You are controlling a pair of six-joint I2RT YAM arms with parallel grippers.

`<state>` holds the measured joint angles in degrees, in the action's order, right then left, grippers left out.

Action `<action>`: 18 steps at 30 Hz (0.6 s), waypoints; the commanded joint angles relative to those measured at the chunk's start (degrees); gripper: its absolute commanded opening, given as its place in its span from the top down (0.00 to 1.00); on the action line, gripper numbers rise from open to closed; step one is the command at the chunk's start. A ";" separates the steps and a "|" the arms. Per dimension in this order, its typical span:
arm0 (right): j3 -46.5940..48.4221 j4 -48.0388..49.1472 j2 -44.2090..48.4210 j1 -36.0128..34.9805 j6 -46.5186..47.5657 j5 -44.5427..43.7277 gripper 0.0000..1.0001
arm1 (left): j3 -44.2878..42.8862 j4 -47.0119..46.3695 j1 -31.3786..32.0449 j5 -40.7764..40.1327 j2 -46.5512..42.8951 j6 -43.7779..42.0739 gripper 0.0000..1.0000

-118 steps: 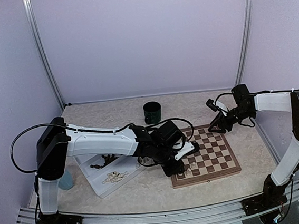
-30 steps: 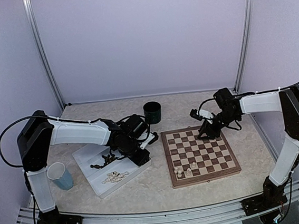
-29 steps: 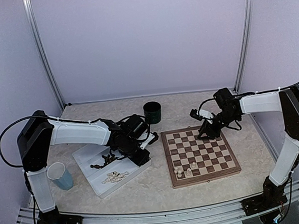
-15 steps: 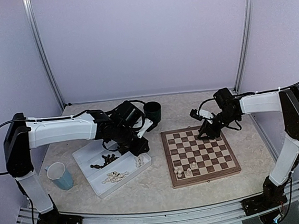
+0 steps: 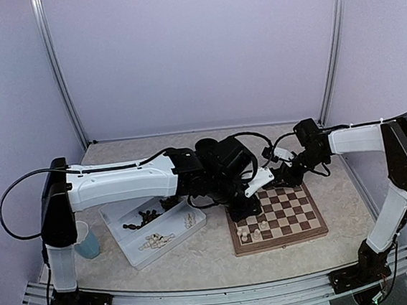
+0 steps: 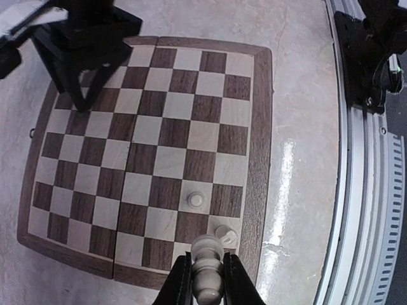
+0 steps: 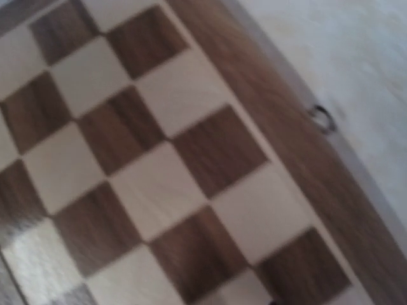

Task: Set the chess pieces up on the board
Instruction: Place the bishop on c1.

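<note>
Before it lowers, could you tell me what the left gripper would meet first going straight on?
Likely the board, touched first by the cream piece the left gripper holds, close beside a standing piece; depth is unclear.

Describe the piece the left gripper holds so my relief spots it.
Start at the chessboard; the left gripper hangs over its near left corner. It pinches a round-headed cream piece, the only one gripped, unlike the cream pieces standing beside it.

The tray [image 5: 129, 253] lies left of the board [image 5: 297, 213], the cup [image 5: 88, 244] left of the tray.
</note>
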<state>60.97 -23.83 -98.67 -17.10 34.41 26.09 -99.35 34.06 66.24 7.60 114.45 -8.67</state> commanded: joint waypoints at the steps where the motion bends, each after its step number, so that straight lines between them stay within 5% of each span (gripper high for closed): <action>1: -0.04 0.97 2.82 2.28 -1.12 -1.65 0.56 | -6.53 5.73 2.04 -0.56 6.89 -3.89 0.85; 18: -0.96 0.73 5.70 3.57 -0.03 -1.39 0.55 | -16.49 9.36 4.10 -2.22 18.22 -4.61 0.84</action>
<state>60.66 -23.51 -94.41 -13.85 33.85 24.38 -112.99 42.39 70.15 5.61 130.78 -12.49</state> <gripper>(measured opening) 0.446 0.157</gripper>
